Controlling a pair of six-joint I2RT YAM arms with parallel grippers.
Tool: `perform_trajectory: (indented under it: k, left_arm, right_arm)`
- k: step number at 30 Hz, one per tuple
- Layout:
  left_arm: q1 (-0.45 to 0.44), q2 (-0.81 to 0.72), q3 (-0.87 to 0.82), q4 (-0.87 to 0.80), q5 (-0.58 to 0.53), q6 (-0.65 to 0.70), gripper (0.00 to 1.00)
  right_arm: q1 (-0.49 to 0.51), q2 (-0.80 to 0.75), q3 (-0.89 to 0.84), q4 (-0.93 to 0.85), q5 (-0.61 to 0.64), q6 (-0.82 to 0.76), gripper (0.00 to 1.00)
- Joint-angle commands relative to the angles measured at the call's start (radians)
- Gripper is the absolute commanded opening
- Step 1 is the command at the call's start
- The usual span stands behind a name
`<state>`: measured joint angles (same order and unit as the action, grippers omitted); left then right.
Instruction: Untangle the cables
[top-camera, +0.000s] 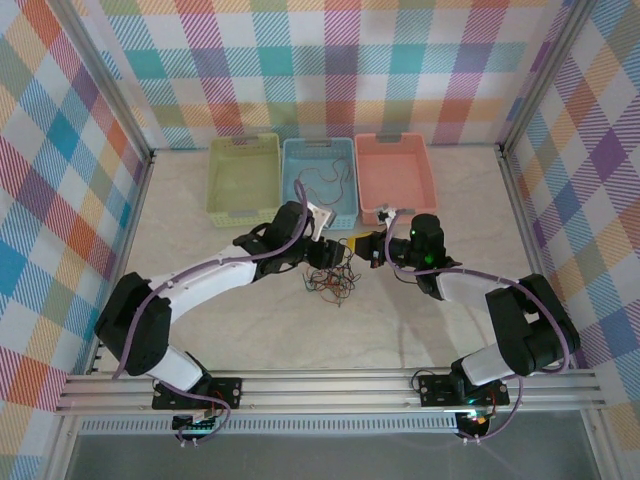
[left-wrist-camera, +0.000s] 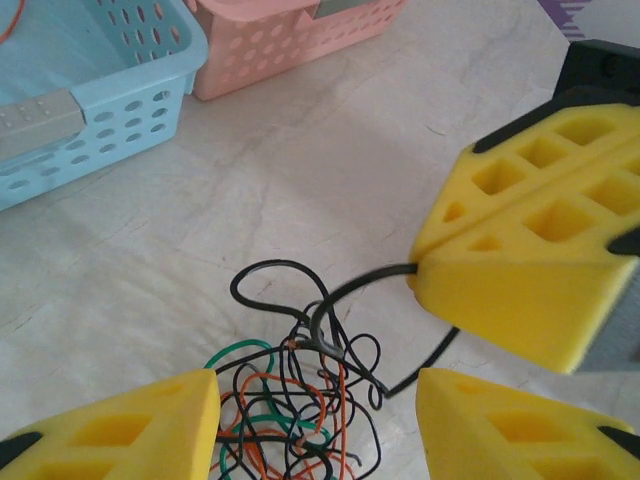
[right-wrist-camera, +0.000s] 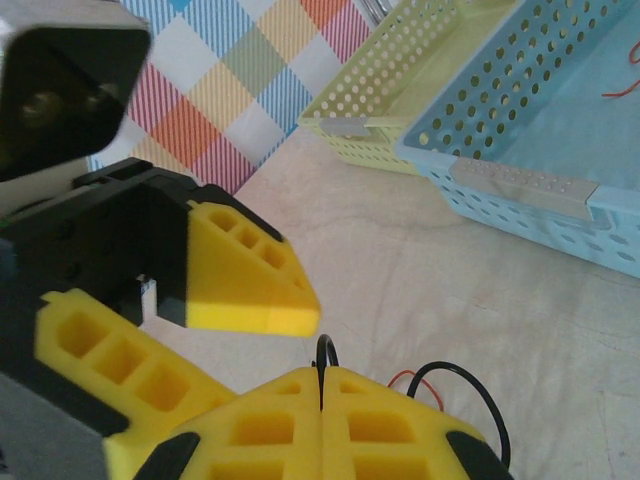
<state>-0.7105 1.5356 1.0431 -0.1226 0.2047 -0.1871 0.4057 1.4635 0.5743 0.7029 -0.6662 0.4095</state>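
The cables (top-camera: 330, 281) lie in a small tangle of black, orange and green wires (left-wrist-camera: 290, 410) on the table between the two arms. My left gripper (left-wrist-camera: 315, 400) hangs open just above the tangle, one yellow finger on each side. My right gripper (right-wrist-camera: 322, 385) is shut on a black cable (left-wrist-camera: 365, 285) that runs out of the tangle; a short loop of it (right-wrist-camera: 326, 350) sticks out past the closed fingertips. Seen from above, the left gripper (top-camera: 343, 243) and the right gripper (top-camera: 372, 248) nearly touch, just in front of the baskets.
Three baskets stand in a row at the back: yellow-green (top-camera: 243, 178), blue (top-camera: 318, 150) and pink (top-camera: 395, 177). A thin wire (top-camera: 325, 181) lies in the blue one. Plaid walls enclose the table on three sides.
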Motion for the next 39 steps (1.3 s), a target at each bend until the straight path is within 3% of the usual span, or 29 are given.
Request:
perform_trajectory:
  k: [1, 11, 17, 25, 33, 39]
  left_arm:
    - [0.013, 0.029, 0.013, 0.061, 0.055, 0.005, 0.55]
    - [0.014, 0.117, 0.055, 0.058, 0.049, -0.003, 0.52]
    - [0.015, 0.138, 0.058, 0.076, 0.016, -0.019, 0.43]
    - [0.016, 0.142, 0.05, 0.076, -0.099, -0.048, 0.4]
    - [0.017, 0.139, 0.051, 0.032, -0.213, -0.06, 0.31]
    - [0.025, 0.135, 0.046, 0.017, -0.234, -0.068, 0.22]
  right_arm:
    - [0.008, -0.008, 0.027, 0.032, -0.024, -0.012, 0.0]
    - [0.016, 0.0, 0.035, 0.03, -0.036, -0.008, 0.0]
    - [0.018, 0.015, 0.042, 0.035, -0.048, 0.002, 0.0]
    - [0.018, 0.008, 0.045, 0.037, -0.071, 0.009, 0.0]
    - [0.018, 0.0, 0.046, 0.031, -0.073, 0.012, 0.0]
    - [0.018, -0.014, 0.044, 0.018, -0.067, 0.008, 0.0]
